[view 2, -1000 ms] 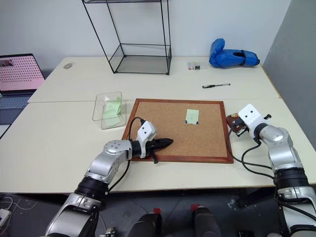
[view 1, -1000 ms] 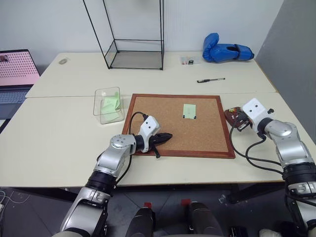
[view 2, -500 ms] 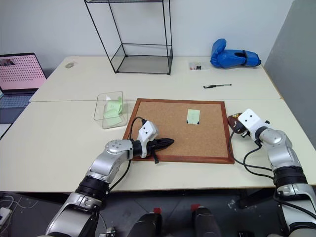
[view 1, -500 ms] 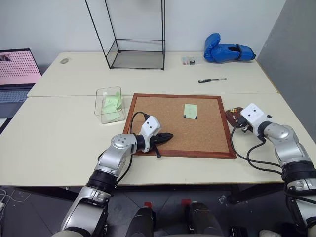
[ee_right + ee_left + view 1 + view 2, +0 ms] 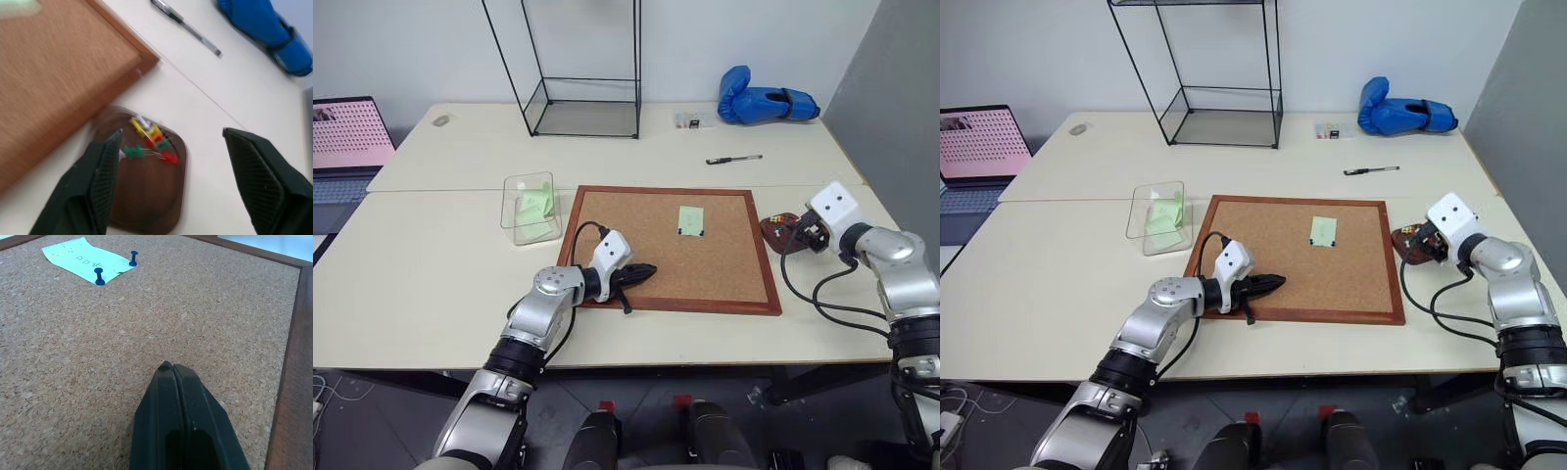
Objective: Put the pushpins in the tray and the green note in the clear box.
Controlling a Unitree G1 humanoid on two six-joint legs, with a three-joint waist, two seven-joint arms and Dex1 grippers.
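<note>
The green note (image 5: 88, 261) lies flat in the far half of the corkboard (image 5: 636, 259), fastened by two blue pushpins (image 5: 99, 277) along one edge; you must pull both before the paper can be lifted. More pushpins, yellow, green and red (image 5: 149, 143), already lie in the dark brown tray (image 5: 146, 196), which sits on the table just off the board's right frame. Your right gripper (image 5: 171, 183) hovers over that tray with its two fingers spread wide and nothing between them, a posture that fits a pin just let go. Your left gripper (image 5: 183, 423) rests low over the cork at the board's near left corner, fingers pressed together and empty, pointing across the board toward the note. The clear box (image 5: 530, 207) stands just beside the board's left frame, with pale green paper already inside it. Beyond the board you see a tall wire-framed case (image 5: 582, 69), a pen (image 5: 732, 159), a blue boxing glove (image 5: 766, 102) and, at the far left, a laptop (image 5: 347, 137). None of these lies between either gripper and the note; the open cork is unobstructed
</note>
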